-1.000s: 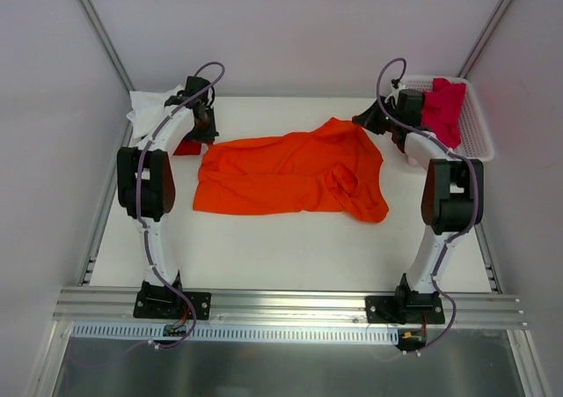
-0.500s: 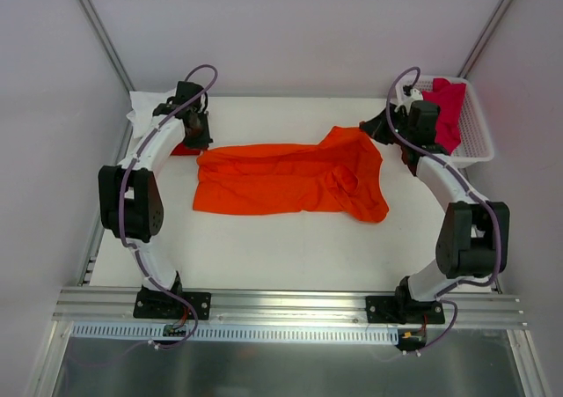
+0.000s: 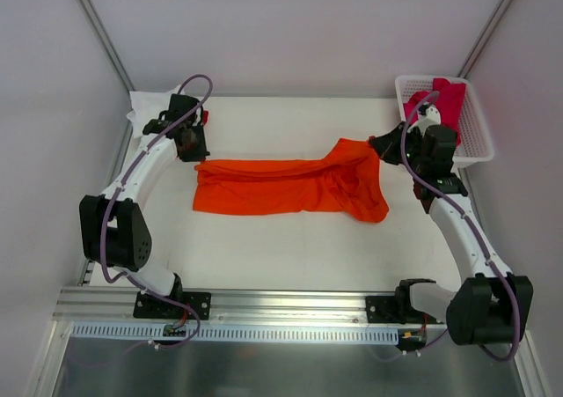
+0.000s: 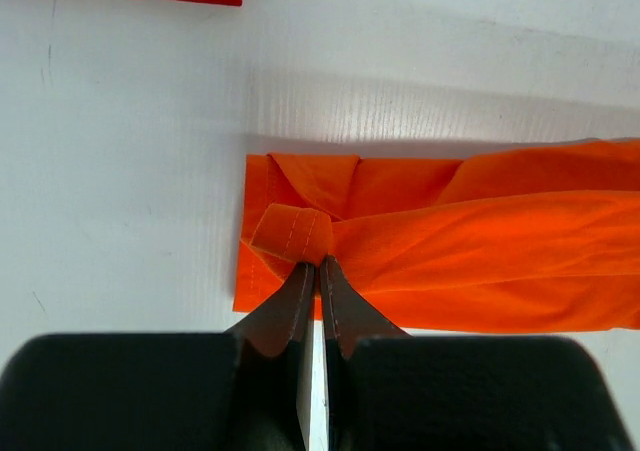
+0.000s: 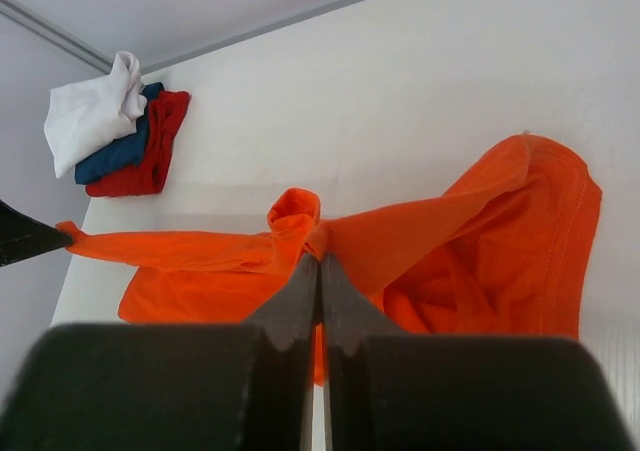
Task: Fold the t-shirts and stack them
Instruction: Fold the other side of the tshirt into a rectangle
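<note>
Both arms had drawn toward six o'clock, the left pincer (image 3: 195, 156) and right pincer (image 3: 379, 143) each clamped on the far edge of the orange t-shirt (image 3: 281, 187), narrowing it to a band across the middle of the counter (image 3: 290, 252), so the lengthwise fold seemed under way.

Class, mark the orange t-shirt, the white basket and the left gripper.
orange t-shirt (image 3: 264, 190): top external view, middle of its flattened body.
white basket (image 3: 478, 126): top external view, its right lattice wall.
left gripper (image 4: 320, 263): left wrist view, between its fingertips, pinching the shirt's hem.
</note>
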`<act>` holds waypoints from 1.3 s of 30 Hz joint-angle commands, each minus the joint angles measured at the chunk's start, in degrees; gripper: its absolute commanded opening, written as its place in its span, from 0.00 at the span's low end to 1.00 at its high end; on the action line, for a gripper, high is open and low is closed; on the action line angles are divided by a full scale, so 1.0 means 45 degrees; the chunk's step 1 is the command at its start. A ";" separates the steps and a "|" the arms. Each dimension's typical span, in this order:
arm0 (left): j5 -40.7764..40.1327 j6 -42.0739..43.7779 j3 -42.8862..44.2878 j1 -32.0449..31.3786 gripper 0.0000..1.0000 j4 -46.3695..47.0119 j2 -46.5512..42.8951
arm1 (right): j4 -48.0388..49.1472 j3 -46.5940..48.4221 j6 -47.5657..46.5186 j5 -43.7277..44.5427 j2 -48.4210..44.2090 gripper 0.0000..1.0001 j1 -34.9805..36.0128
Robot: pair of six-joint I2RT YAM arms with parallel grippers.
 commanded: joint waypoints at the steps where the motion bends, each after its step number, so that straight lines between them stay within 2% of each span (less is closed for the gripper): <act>1: -0.0120 -0.0317 -0.0514 -0.0223 0.00 -0.0103 -0.0861 | -0.0585 -0.0424 -0.0164 0.0277 -0.1079 0.00 0.0120; 20: -0.0061 -0.0747 -0.2546 -0.0653 0.00 -0.0103 -0.2345 | -0.2774 -0.2807 0.0831 0.1233 -0.5355 0.00 0.0705; 30: -0.0354 -0.0942 -0.3639 -0.0711 0.00 -0.0084 -0.2756 | -0.3965 -0.3432 0.1241 0.2229 -0.6119 0.00 0.0784; 39: -0.0725 -0.1020 -0.4129 -0.0692 0.00 -0.0006 -0.2464 | -0.4415 -0.3628 0.1730 0.3245 -0.5944 0.00 0.0784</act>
